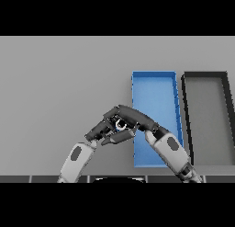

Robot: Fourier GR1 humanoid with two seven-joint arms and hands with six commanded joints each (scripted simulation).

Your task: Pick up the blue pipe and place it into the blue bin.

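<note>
The blue pipe (120, 125) shows only as a small blue and white bit, just left of the blue bin (154, 90) and mostly hidden by fingers. My right hand (134, 117) reaches in from the lower right across the bin's left wall, its fingers curled over the pipe. From the lower left, my left hand (98, 132) sits close against the pipe. Its fingers are relaxed and point toward the right hand. I cannot tell whether the pipe rests on the table or is lifted.
A dark bin (206, 125) with a grey floor stands right beside the blue bin, on its right. Grey table (59, 83) stretches to the left and back.
</note>
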